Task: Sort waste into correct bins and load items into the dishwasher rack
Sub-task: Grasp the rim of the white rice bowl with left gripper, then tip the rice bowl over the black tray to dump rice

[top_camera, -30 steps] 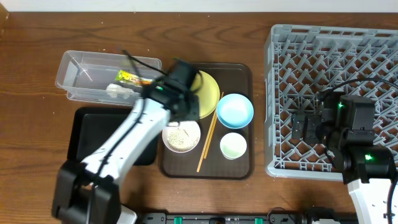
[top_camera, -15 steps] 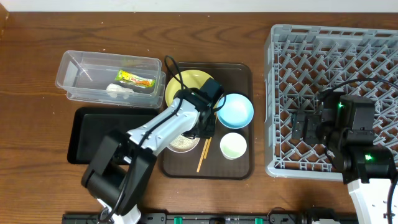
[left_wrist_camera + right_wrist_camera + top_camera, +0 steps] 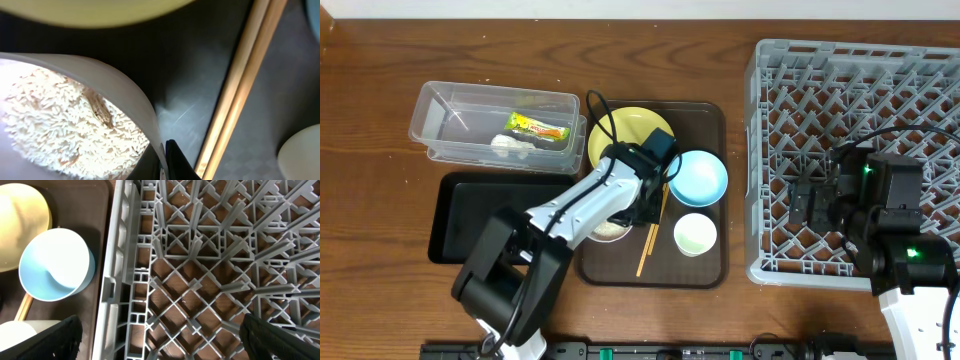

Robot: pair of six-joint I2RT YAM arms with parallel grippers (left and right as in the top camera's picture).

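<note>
Jaws of the left gripper (image 3: 640,212) are straddling the rim of the white bowl (image 3: 117,87) near the desk's centre, clamping it. Chopsticks (image 3: 245,85) are lying just beyond, toward the right edge, running front-to-back.

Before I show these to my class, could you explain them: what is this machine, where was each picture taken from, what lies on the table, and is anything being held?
Two robot arms, left and right, stand at a wooden table, each ending in a two-finger gripper. One picture looks down from above; the other two come from cameras on the wrists. On a brown tray lie a yellow plate, a blue bowl, a green cup, chopsticks and a white bowl of rice. The left gripper is down at that bowl's rim; it grips the rim. The right gripper hangs open over the grey rack, holding nothing. A clear tub holds a wrapper and a tissue; a black tray lies beside it.
</note>
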